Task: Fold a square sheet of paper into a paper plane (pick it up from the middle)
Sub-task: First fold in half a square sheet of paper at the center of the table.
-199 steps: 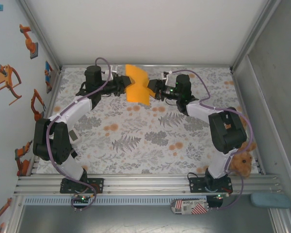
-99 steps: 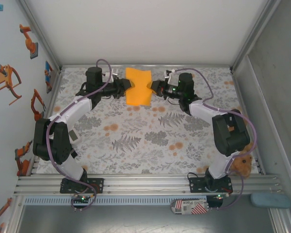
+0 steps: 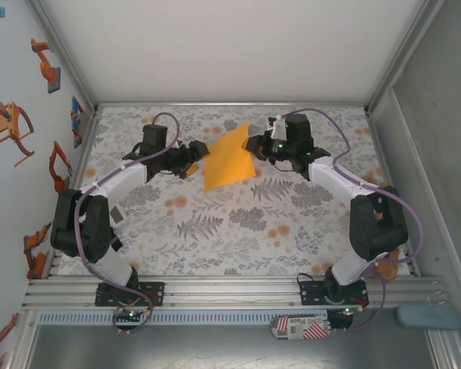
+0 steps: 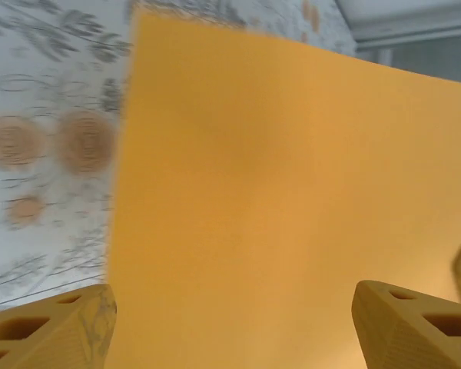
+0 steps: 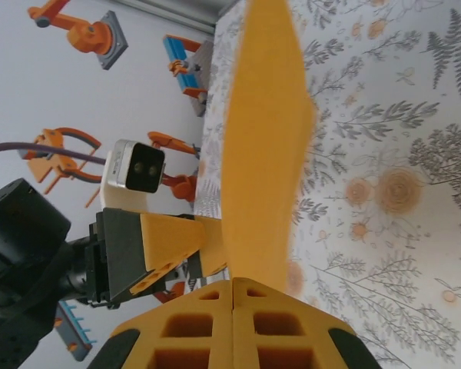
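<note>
Paper held in mid-air. My right tool [image 3: 251, 146] is clamped on the right edge of the square sheet of paper [image 3: 227, 160], which hangs tilted above the far middle of the bench [image 3: 215, 231]. My left tool [image 3: 194, 159] has its jaws apart at the opposite edge (the sheet runs between them, ungripped). I judge the step goes best if the right grip holds firm, the left seats squarely before closing, and neither twists the thin paper.
</note>
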### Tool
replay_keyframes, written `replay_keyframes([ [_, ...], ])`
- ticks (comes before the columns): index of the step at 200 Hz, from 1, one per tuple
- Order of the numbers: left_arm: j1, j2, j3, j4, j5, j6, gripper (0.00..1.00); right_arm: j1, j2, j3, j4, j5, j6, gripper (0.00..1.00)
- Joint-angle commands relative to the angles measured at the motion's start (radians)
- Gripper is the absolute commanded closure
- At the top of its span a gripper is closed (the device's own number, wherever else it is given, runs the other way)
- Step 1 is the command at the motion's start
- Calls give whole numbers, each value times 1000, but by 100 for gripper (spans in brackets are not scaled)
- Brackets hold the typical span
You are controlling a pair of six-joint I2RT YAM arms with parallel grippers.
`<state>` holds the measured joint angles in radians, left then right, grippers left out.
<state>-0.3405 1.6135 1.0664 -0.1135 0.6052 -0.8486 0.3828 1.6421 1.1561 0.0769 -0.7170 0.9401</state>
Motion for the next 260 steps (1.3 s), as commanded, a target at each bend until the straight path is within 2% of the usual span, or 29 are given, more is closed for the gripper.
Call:
replay_keyframes([
  [1, 12, -80, -19, -73, -136, 72, 15, 5, -30, 48, -123, 37, -70, 100],
  [22, 14, -103, -49, -39, -155, 57, 11, 29, -17, 68, -137, 72, -55, 100],
  [54, 12, -84, -114, 99, -84, -24, 9, 80, 19, 96, -170, 155, -21, 100],
  [79, 7, -48, -142, 142, -68, -60, 9, 123, 75, 128, -240, 224, -12, 100],
  [112, 6, -24, -168, 164, -79, -56, 9, 152, 155, 121, -208, 228, 34, 100],
  [136, -11, -1, -171, 147, -82, -40, 9, 156, 146, 42, -118, 254, 72, 100],
  [185, -128, 58, -124, 13, -169, 45, 8, 155, 112, -137, -10, 295, 131, 100],
  [211, -183, 102, -87, -54, -209, 81, 9, 156, 117, -179, 5, 309, 132, 100],
  [260, -248, 200, 19, -139, -237, 84, 19, 154, 151, -182, 23, 291, 122, 100],
])
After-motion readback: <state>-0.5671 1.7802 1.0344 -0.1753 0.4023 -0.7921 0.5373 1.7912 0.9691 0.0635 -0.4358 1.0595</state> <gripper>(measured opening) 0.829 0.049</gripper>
